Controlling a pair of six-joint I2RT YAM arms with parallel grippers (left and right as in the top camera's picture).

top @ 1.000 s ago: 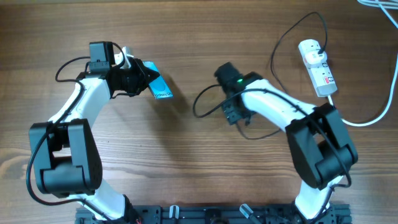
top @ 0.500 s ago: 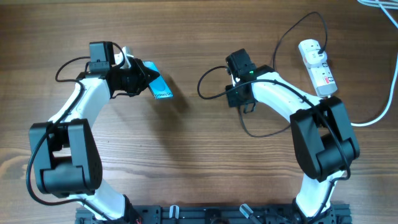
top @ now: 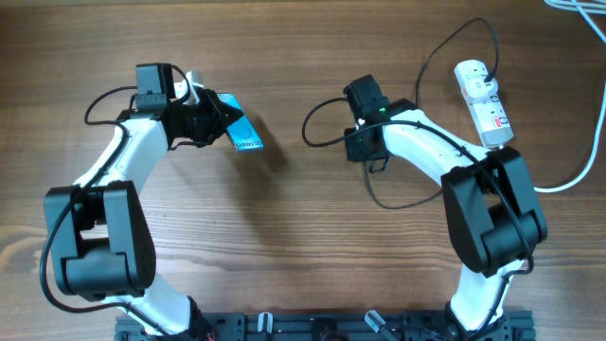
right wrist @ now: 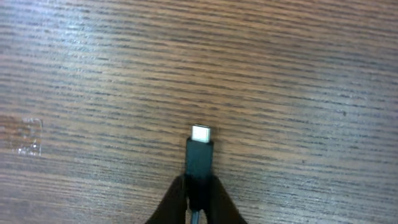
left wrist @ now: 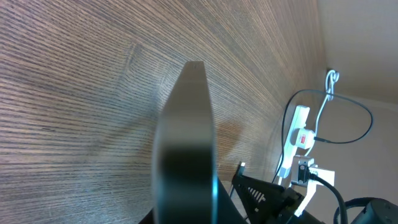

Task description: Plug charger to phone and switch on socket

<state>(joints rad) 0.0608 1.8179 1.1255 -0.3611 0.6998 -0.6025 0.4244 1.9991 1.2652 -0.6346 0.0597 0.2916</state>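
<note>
overhead / left gripper [top: 225, 119]: clamped tight on the phone [top: 244, 134], which it grips at one end. The rest juts out past the fingertips, with the blue face and the text end farthest from the gripper.
overhead / right gripper [top: 364, 149]: closed down on the charger [top: 305, 133]. The thin black cable trails off beneath the arm.
overhead / gap: the two grippers are well apart, with bare table [top: 284, 237] between phone and the right arm's own wire.
overhead / socket [top: 483, 102]: it lies well apart from the right gripper, beyond that arm's far side. The thick white cord [top: 578, 175] curls away from it.
left wrist / phone [left wrist: 186, 143]: it is seen edge-on as a dark blurred slab rising straight out from the gripper. The fingers themselves cannot be made out.
left wrist / socket [left wrist: 297, 134]: it sits far ahead of the gripper and off to one side, with a black cable arc [left wrist: 367, 115] beside it.
right wrist / right gripper [right wrist: 198, 200]: the fingers [right wrist: 174, 202] are pinched together on the black connector [right wrist: 200, 152].
right wrist / connector tip [right wrist: 200, 132]: the pale metal end pokes out just past the fingertips, with wood grain behind it.
</note>
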